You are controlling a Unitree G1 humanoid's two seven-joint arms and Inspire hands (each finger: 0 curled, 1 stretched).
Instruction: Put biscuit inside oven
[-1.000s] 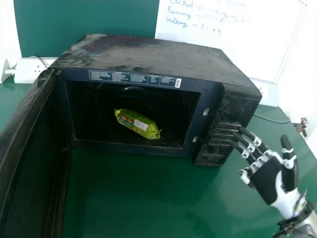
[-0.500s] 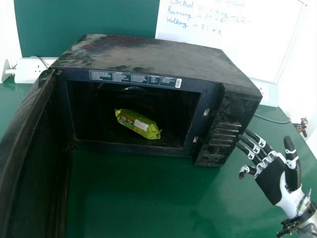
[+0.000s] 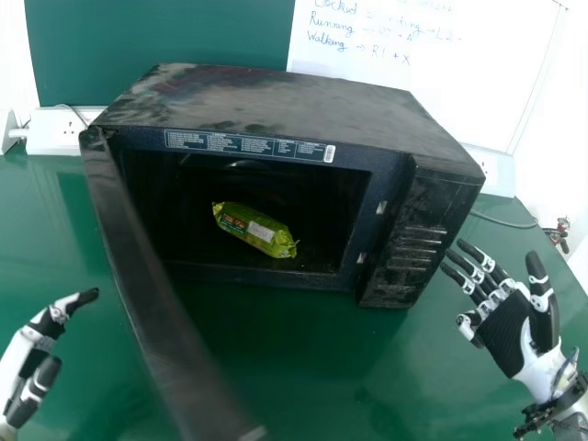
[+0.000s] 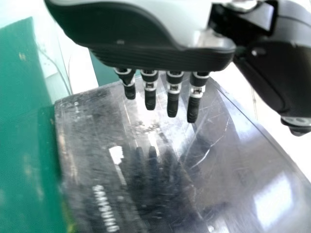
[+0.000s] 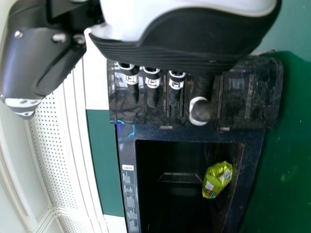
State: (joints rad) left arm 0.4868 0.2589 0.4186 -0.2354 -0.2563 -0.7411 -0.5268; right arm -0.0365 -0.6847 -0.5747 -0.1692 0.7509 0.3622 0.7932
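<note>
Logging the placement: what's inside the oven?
A green biscuit packet lies inside the oven. In the head view, the door covers the opening's lower left corner; the packet hides what's behind it; the back is dark.

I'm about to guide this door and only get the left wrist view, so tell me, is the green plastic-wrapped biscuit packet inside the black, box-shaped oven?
Observer: Yes, the head view shows the green plastic-wrapped biscuit packet lying inside the black, box-shaped oven.

Operator: How does the glossy black door stand?

Observer: The glossy black door is part way open, hinged at the robot's left, its free end toward the robot.

Operator: And where's the black-and-white right hand?

Observer: The black-and-white right hand is off the oven's right side, fingers spread, outside the opening.
</note>
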